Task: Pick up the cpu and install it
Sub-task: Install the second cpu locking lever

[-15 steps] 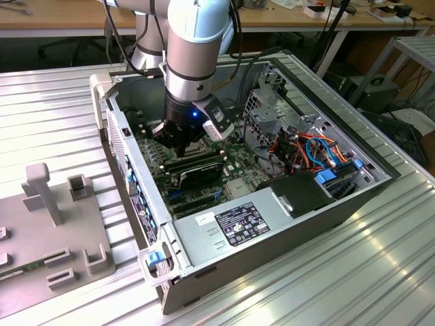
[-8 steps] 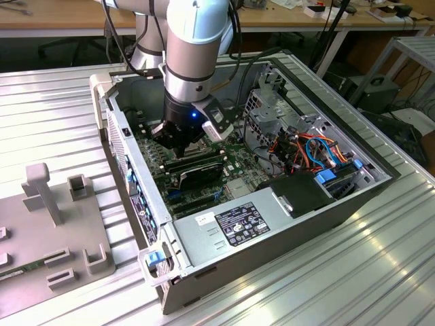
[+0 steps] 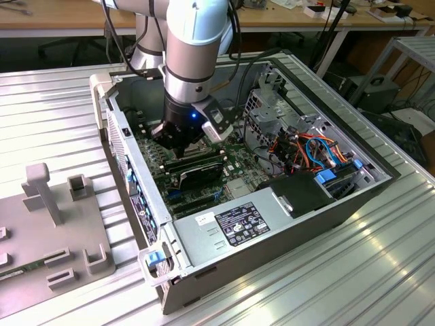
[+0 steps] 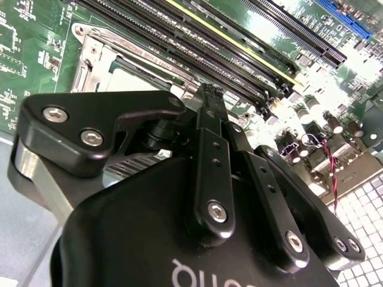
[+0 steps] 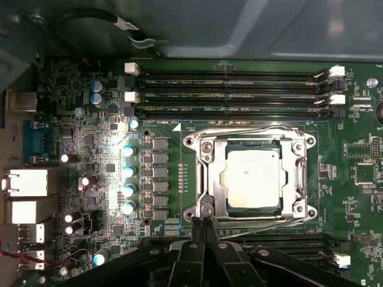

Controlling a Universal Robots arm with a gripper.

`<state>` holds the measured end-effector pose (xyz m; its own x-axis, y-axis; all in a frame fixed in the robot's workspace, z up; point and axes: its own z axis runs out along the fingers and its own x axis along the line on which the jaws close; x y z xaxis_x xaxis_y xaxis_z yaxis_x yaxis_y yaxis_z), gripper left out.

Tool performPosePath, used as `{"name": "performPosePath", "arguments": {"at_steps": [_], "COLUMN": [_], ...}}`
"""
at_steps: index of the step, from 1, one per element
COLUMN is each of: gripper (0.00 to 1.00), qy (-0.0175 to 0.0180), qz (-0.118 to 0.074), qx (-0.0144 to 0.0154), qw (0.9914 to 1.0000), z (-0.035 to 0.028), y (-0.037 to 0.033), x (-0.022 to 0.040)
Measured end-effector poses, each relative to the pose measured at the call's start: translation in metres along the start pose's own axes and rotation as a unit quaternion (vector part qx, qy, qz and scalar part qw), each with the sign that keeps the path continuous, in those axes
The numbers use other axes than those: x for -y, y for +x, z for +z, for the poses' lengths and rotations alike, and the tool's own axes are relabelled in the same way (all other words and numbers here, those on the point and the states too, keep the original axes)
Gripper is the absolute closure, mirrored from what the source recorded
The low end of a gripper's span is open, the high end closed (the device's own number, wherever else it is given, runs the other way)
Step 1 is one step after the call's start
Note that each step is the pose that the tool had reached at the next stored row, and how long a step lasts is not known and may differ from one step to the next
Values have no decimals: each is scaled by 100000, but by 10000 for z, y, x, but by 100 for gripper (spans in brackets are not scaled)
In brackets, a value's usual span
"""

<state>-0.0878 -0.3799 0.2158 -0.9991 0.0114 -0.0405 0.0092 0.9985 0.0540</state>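
The cpu [image 5: 252, 177], a flat square chip with a dull silver top, lies inside the socket's metal frame [image 5: 203, 149] on the green motherboard. In the second wrist view a corner of the cpu [image 4: 128, 81] shows past the black finger links. My gripper [image 5: 201, 226] is shut, its two thin fingertips pressed together with nothing between them, at the socket frame's edge beside the cpu. In the exterior view the gripper [image 3: 180, 146] hangs low inside the open computer case [image 3: 170, 224], over the motherboard.
Long black memory slots [image 5: 233, 89] run along one side of the socket, and more slots [image 4: 239, 42] show in the second wrist view. Capacitors [image 5: 128, 170] stand beside the socket. A power supply [image 3: 238, 224], cable bundles [image 3: 306, 146] and a grey fixture block [image 3: 47, 204] surround the work area.
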Motion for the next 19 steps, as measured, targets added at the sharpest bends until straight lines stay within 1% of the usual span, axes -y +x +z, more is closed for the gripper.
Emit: {"name": "performPosePath", "arguments": {"at_steps": [4,9,14,19], "gripper": [89,89,89,89], "qy": [13,7,10,7], "qz": [-1,2,-2,-1], "qx": [-6,-2,-4,0], "qw": [100000,100000,100000,100000], "z": [18,23,29,50], "y": [1,1,16,18], "x": [1,1,2,2]}}
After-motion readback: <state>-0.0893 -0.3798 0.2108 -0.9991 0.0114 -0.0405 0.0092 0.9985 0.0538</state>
